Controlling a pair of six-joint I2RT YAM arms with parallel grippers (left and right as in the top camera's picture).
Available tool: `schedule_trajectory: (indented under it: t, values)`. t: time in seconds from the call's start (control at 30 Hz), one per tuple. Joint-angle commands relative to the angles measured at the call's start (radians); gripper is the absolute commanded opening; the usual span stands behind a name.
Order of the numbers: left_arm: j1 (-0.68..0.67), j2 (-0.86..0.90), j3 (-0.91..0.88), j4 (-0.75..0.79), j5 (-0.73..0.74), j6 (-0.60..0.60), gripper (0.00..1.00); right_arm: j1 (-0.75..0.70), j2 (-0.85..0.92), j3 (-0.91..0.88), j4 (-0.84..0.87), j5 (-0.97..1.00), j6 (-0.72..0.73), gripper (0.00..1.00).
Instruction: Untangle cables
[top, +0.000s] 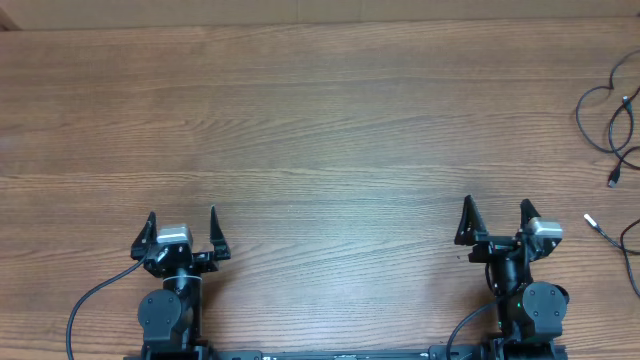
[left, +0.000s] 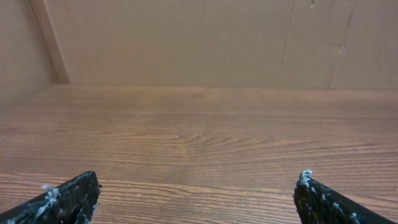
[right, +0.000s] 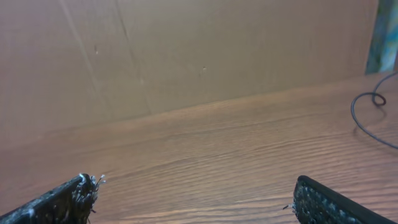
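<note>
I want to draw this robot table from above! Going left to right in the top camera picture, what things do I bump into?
left gripper, open → right gripper, open → cables, lying at the far right edge.

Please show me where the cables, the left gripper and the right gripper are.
cables (top: 579, 110), overhead view, left bend of the loop.
left gripper (top: 182, 214), overhead view, midway between its fingertips.
right gripper (top: 495, 201), overhead view, midway between its fingertips.
</note>
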Motion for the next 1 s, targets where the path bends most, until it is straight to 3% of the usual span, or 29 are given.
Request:
schedule_trajectory:
  t: [0.0, 0.23, 0.97]
  values:
    - [0.001, -0.009, -0.004, 0.000, 0.008, 0.016, 1.00, -0.007, -0.010, -0.011, 0.003, -0.031, -0.134, 1.00]
    - [0.001, -0.009, -0.004, 0.001, 0.008, 0.016, 1.00, -0.008, -0.010, -0.011, 0.003, -0.025, -0.246, 1.00]
    - [0.001, -0.009, -0.004, 0.000, 0.008, 0.016, 1.00, -0.016, -0.010, -0.011, 0.007, 0.009, -0.243, 1.00]
